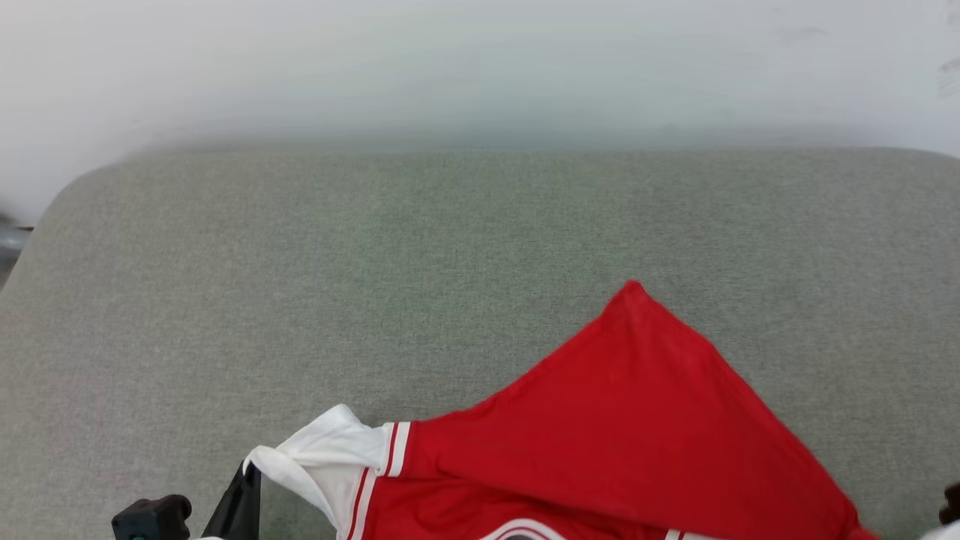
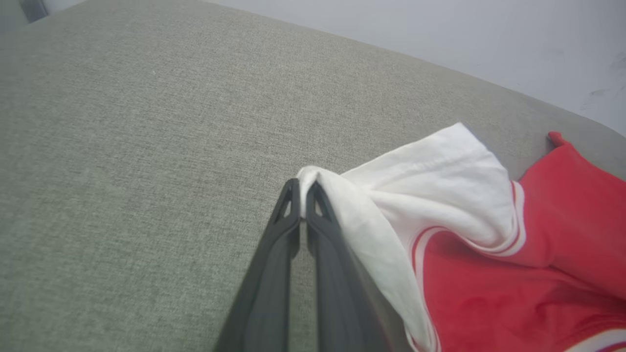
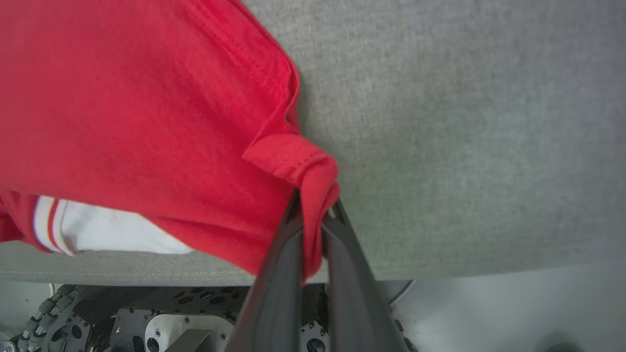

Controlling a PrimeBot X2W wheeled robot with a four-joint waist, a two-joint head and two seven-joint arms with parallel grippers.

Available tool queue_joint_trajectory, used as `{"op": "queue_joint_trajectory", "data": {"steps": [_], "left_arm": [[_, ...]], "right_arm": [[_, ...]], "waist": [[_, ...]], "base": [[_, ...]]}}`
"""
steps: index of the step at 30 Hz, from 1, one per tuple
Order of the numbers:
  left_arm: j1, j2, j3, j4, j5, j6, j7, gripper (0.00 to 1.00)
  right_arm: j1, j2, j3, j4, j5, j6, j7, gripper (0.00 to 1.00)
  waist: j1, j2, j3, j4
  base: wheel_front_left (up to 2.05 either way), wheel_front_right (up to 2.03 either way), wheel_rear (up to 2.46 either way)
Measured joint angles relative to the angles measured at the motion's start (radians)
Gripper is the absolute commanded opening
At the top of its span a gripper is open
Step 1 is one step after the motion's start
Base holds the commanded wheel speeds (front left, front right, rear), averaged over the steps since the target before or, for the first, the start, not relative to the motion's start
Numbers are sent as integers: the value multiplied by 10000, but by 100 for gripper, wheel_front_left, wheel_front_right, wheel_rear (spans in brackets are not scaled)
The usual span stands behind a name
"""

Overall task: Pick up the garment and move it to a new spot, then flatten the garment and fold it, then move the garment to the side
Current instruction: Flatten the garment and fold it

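Your left claw (image 2: 303, 195) pinches the jersey's (image 1: 637, 420) white sleeve (image 2: 440, 166), right claw (image 3: 314, 210) a red corner (image 3: 293, 156). Likely to stretch it flat between them.

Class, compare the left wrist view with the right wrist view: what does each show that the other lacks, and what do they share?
Left wrist view, not the right: the left gripper shut on the edge of a white sleeve, with a pale wall behind.
Right wrist view, not the left: the right gripper shut on a red hem corner, and metal robot parts below the front edge of the grey-green cushion.
Shared: the garment, red with white and striped trim, lying on that cushion.
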Motion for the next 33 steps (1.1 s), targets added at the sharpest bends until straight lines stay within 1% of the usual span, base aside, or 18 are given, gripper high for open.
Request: {"op": "queue_joint_trajectory", "data": {"steps": [2, 5, 6, 7, 8, 12, 18, 20, 23, 25, 27, 30, 33], "left_arm": [[61, 25, 0, 44, -56, 12, 27, 0], [197, 44, -13, 121, -73, 15, 69, 0], [212, 54, -21, 132, -75, 40, 84, 0], [212, 52, -36, 134, -86, 40, 104, 0], [212, 52, -54, 130, -86, 40, 107, 0], [209, 86, -140, 119, -88, 29, 196, 0], [65, 117, -213, 44, -84, 29, 203, 0], [-61, 111, -276, 10, -75, 23, 199, 0], [-394, 48, -437, -75, -54, -58, 180, 0], [-706, -31, -514, -73, -46, -127, 113, 0], [-973, -84, -560, -42, -35, -138, 10, 0], [-1399, -184, -665, 31, 36, -221, -115, 0], [-1865, -288, -809, 84, 134, -290, -265, 0]], "right_arm": [[565, 554, -364, -127, -100, 0, -113, 0], [1244, 1450, -650, -140, -117, -2, -305, 0], [1369, 1628, -700, -119, -115, -2, -424, 6], [1434, 1728, -754, -86, -77, -2, -548, 43], [1441, 1835, -859, -73, 79, -2, -796, 100], [1334, 2011, -903, -23, 217, -2, -2403, 100], [605, 2059, -479, 42, 52, -2, -5166, 100], [259, 2004, -351, 159, 2, -2, -5783, 100], [-277, 1647, -115, 337, -107, -2, -6351, 100], [-706, 1396, 142, 483, -165, -2, -6452, 100], [-1286, 1028, 481, 648, -267, -2, -6297, 100], [-2312, 311, 1151, 947, -217, -2, -5463, 100], [-3402, -449, 1979, 1354, 25, -2, -3992, 100]], "waist": [[0, 0, -137, -104], [-1, 0, -301, -200], [0, 0, -334, -223], [0, 0, -360, -239], [0, 0, -381, -252], [1, 0, -449, -230], [1, 0, -444, -114], [2, 0, -402, -45], [1, 0, -275, 143], [2, 0, -117, 286], [2, 0, 76, 418], [3, 0, 425, 607], [3, 0, 823, 788]], "base": [[0, 0, 0], [0, 0, 0], [0, 0, 0], [0, 0, 0], [0, 0, 0], [0, 0, 0], [0, 0, 0], [0, 0, 0], [0, 0, 0], [0, 0, 0], [0, 0, 0], [0, 0, 0], [0, 0, 0]]}}
